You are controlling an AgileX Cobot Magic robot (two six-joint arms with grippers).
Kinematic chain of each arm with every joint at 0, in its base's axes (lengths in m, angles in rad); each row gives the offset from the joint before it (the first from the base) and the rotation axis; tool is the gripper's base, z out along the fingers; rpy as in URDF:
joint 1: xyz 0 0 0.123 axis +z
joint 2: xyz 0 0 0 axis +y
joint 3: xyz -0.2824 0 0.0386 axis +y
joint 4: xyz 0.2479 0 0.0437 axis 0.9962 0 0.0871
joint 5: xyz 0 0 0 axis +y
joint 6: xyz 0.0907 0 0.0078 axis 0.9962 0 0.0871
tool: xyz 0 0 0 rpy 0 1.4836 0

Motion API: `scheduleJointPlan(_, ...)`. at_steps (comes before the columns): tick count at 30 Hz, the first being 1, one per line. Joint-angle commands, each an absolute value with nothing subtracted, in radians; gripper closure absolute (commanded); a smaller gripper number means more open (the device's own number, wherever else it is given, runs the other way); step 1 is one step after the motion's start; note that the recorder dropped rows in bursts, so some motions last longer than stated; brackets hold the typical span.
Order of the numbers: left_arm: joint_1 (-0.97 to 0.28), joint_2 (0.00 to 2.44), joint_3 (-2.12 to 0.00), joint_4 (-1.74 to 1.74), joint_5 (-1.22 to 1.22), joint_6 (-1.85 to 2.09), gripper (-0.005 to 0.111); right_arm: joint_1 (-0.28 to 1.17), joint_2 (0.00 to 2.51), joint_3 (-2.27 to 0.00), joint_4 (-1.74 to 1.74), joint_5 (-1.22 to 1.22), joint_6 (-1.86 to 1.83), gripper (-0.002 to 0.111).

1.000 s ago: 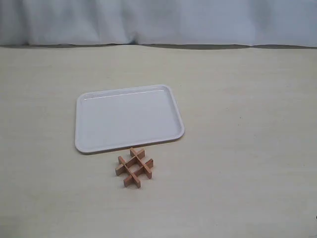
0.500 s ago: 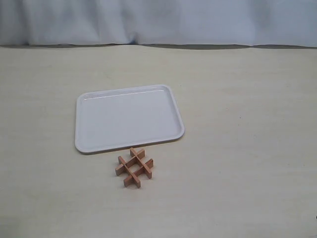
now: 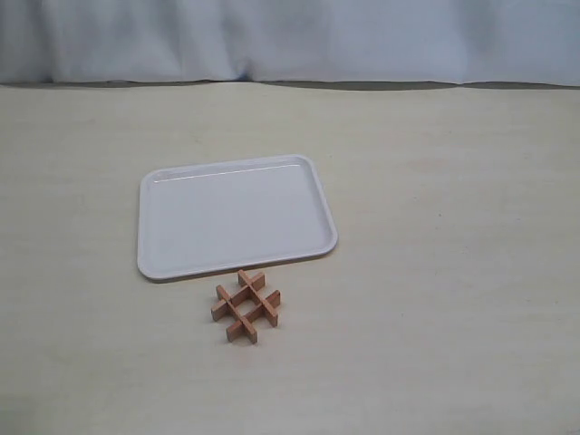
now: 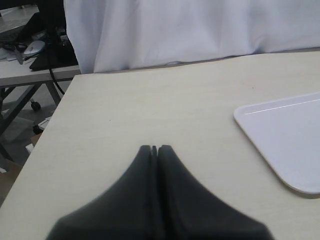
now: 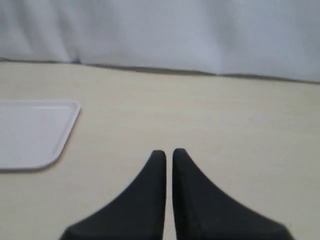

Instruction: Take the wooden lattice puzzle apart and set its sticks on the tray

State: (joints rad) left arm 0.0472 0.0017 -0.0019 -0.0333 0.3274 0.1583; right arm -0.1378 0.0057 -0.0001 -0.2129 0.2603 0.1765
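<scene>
The wooden lattice puzzle (image 3: 246, 305) lies assembled on the table, a small reddish-brown hash of four crossed sticks just in front of the tray's near edge. The white tray (image 3: 231, 217) holds nothing; parts of it also show as the tray (image 4: 285, 135) in the left wrist view and the tray (image 5: 30, 132) in the right wrist view. Neither arm appears in the exterior view. My left gripper (image 4: 154, 148) is shut over bare table, its fingers touching. My right gripper (image 5: 169, 152) is shut too, with only a thin slit between its fingers and nothing in it. Neither wrist view shows the puzzle.
The pale table (image 3: 435, 272) stretches wide around both objects. A white curtain (image 3: 290, 36) hangs along its far edge. In the left wrist view the table's side edge (image 4: 47, 130) drops off toward a cluttered desk (image 4: 30, 55).
</scene>
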Motion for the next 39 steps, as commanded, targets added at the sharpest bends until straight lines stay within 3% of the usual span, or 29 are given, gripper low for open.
scheduleJointPlan(1, 0.052, 0.000, 0.000, -0.035, 0.308, 0.159, 0.107, -0.137, 0.000, 0.000, -0.225, 0.042, 0.172, 0.104)
scheduleJointPlan(8, 0.052, 0.000, 0.000, -0.038, 0.308, 0.159, 0.107, -0.137, 0.000, 0.000, 0.300, -0.254, 0.172, 0.104)
scheduleJointPlan(14, 0.052, 0.000, 0.000, -0.038, 0.308, 0.159, 0.107, -0.137, 0.000, 0.000, 0.641, -0.301, 0.174, 0.104)
scheduleJointPlan(28, 0.052, 0.000, 0.000, -0.038, 0.308, 0.159, 0.107, -0.137, 0.053, -0.285, 0.349, 0.192, 0.111, 0.104)
scheduleJointPlan(39, 0.052, 0.000, 0.000, -0.038, 0.308, 0.159, 0.107, -0.137, 0.585, -0.540, 0.407, 0.662, -0.201, 0.104)
